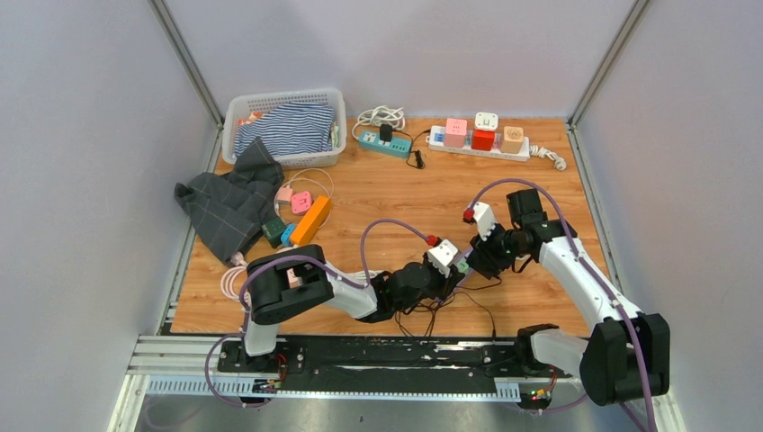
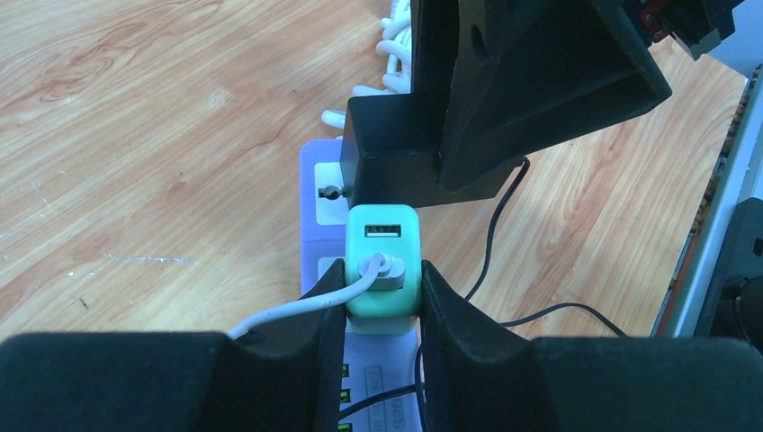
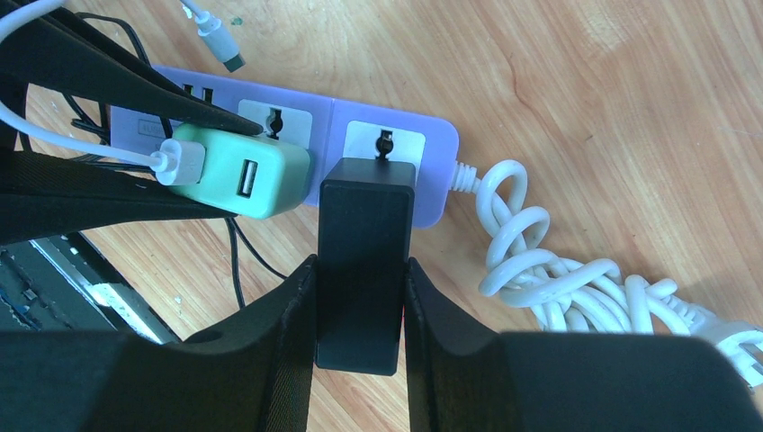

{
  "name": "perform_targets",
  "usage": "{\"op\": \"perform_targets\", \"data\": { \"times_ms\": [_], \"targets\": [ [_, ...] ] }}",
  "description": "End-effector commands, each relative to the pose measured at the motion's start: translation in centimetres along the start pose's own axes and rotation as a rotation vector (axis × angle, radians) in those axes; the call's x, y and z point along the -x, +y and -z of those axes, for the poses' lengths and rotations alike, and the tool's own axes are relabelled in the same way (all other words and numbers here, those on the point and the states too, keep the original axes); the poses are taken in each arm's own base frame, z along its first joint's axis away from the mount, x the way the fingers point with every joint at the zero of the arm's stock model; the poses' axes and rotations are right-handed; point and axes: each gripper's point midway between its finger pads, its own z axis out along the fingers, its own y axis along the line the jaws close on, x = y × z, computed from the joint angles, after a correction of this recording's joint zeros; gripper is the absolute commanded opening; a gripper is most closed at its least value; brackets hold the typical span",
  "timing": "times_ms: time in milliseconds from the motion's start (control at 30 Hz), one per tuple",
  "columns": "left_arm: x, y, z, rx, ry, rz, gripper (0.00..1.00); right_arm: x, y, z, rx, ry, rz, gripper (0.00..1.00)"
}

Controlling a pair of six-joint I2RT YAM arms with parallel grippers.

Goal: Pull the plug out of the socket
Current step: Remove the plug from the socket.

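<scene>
A purple power strip (image 3: pixel 432 157) lies on the wooden table near the front. A mint-green USB charger (image 2: pixel 382 270) with a white cable (image 2: pixel 288 310) sits in one socket, and a black adapter (image 3: pixel 364 225) sits in the socket beside it. My left gripper (image 2: pixel 382 290) is shut on the sides of the green charger. My right gripper (image 3: pixel 360 279) is shut on the black adapter. Both plugs look seated against the strip. In the top view the two grippers (image 1: pixel 450 274) (image 1: pixel 481 256) meet over the strip and hide most of it.
The strip's coiled white cord (image 3: pixel 558 279) lies to its right. Thin black cables (image 1: pixel 450 315) trail toward the front edge. At the back are a basket of clothes (image 1: pixel 286 126), a grey cloth (image 1: pixel 229 202), a teal strip (image 1: pixel 385 142) and a white strip with coloured cubes (image 1: pixel 481 142).
</scene>
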Motion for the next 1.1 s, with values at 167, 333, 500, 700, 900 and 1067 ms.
{"op": "perform_targets", "data": {
  "times_ms": [167, 333, 500, 700, 900, 1067],
  "targets": [
    [-5.8, 3.5, 1.1, 0.102, 0.179, -0.072, 0.00, 1.1, 4.3, 0.3, 0.209, -0.065, 0.030, 0.00],
    [-5.9, 3.5, 1.0, 0.105, 0.179, -0.074, 0.00, -0.5, -1.6, 0.2, -0.096, 0.045, -0.036, 0.00],
    [-5.9, 3.5, 1.0, 0.103, 0.181, -0.072, 0.00, 0.7, 1.9, 0.2, 0.091, -0.043, -0.007, 0.00],
    [-6.0, 3.5, 1.0, 0.101, 0.182, -0.072, 0.00, 1.4, 6.4, 0.9, 0.316, -0.101, 0.062, 0.00],
    [-6.0, 3.5, 1.0, 0.102, 0.183, -0.072, 0.00, 0.4, 0.5, 0.6, 0.003, -0.008, 0.013, 0.00],
    [-6.1, 3.5, 1.0, 0.101, 0.185, -0.072, 0.00, -0.4, 0.7, 0.1, 0.034, 0.000, -0.006, 0.00]
  ]
}}
